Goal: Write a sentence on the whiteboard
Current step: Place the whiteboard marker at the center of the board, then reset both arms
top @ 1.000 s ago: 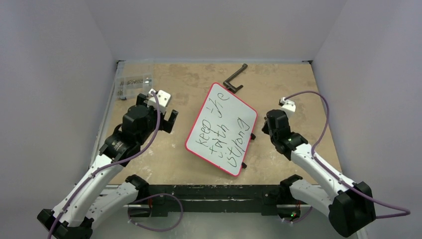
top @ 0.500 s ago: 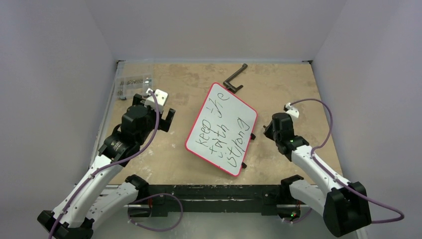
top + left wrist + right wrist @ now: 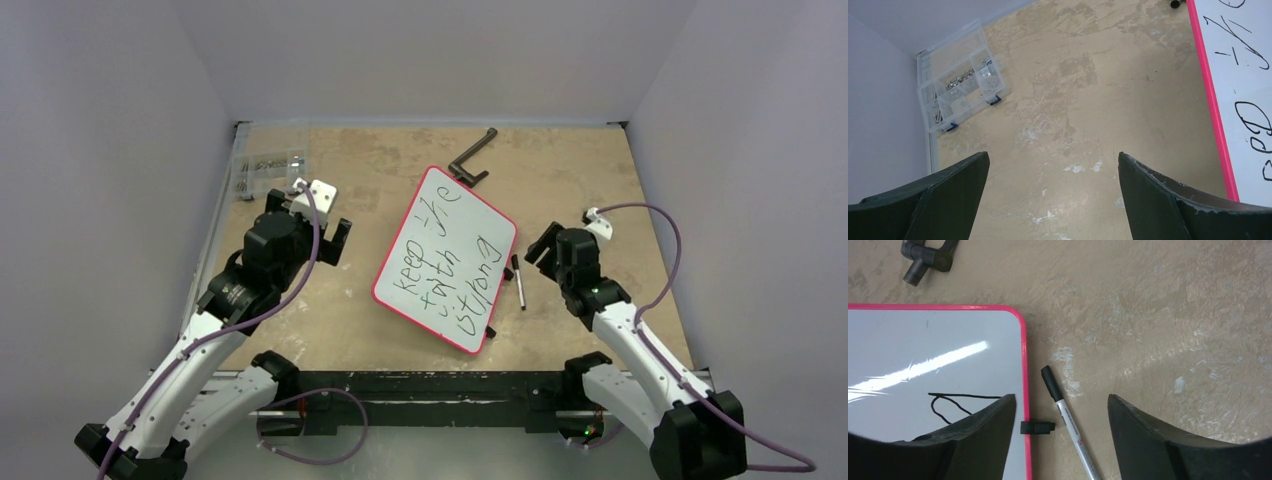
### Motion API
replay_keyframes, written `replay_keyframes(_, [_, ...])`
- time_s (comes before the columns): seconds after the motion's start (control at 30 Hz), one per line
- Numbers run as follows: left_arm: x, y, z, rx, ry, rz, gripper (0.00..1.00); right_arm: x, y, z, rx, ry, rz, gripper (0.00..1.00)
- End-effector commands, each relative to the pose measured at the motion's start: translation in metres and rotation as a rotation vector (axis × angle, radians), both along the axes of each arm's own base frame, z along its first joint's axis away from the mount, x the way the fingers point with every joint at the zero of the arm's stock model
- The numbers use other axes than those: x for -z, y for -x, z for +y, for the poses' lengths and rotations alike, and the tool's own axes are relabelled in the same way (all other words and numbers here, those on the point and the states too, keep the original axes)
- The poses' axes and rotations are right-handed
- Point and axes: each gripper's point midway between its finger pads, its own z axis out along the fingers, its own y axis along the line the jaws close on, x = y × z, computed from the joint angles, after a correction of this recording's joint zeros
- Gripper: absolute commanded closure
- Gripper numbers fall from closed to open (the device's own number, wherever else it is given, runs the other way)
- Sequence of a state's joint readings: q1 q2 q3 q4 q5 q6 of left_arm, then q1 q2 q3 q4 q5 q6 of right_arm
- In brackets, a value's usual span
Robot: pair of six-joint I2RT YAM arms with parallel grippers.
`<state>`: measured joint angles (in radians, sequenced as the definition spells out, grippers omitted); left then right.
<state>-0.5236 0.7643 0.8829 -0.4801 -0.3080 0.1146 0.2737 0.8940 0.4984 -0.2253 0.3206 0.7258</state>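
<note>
**End effectors apart; one marker lying free beside the board**

Right end effector [image 3: 1060, 440]: two dark, wedge-shaped fingers stand apart and hold nothing. It hovers beside the whiteboard's right edge. Left end effector [image 3: 1053, 200]: its two fingers are spread wide, empty, above bare surface left of the board.

Item count:
- One flat, rounded-corner whiteboard with a glossy pale face and thin red rim [image 3: 475, 218], lying tilted mid-surface between the arms. Two small black feet show on its right edge; one [image 3: 1038, 427] is ribbed.
- One handwritten black sentence [image 3: 440, 270], in three lines.
- One slim silver-barrelled marker with a black cap [image 3: 1070, 425], lying on the surface just beside the red rim, near the foot.
- One clear plastic compartment box [image 3: 960, 87], far left corner, blue latches, small metal parts inside.
- One black angled bar [image 3: 473, 160] beyond the board's far corner.
- One tan, mottled, scuffed surface [image 3: 350, 330].
</note>
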Motion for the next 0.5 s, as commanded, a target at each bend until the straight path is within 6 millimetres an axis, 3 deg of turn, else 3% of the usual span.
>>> replay_keyframes(0.0, [-0.024,-0.002,0.004,-0.026,0.037,-0.058,0.0,-0.035,-0.007,-0.002,0.013,-0.011,-0.094,0.26])
replay_keyframes(0.1, [-0.024,-0.003,0.005,-0.03,0.035,-0.056,0.0,-0.057,-0.01,-0.001,-0.002,-0.023,-0.164,0.03])
replay_keyframes(0.3, [-0.023,-0.006,0.005,-0.062,0.088,-0.037,0.0,-0.105,-0.015,0.012,-0.081,-0.051,-0.276,0.01])
replay_keyframes(0.47, [-0.018,-0.007,0.003,-0.069,0.103,0.012,0.0,-0.156,-0.014,0.03,-0.192,-0.102,-0.469,0.01])
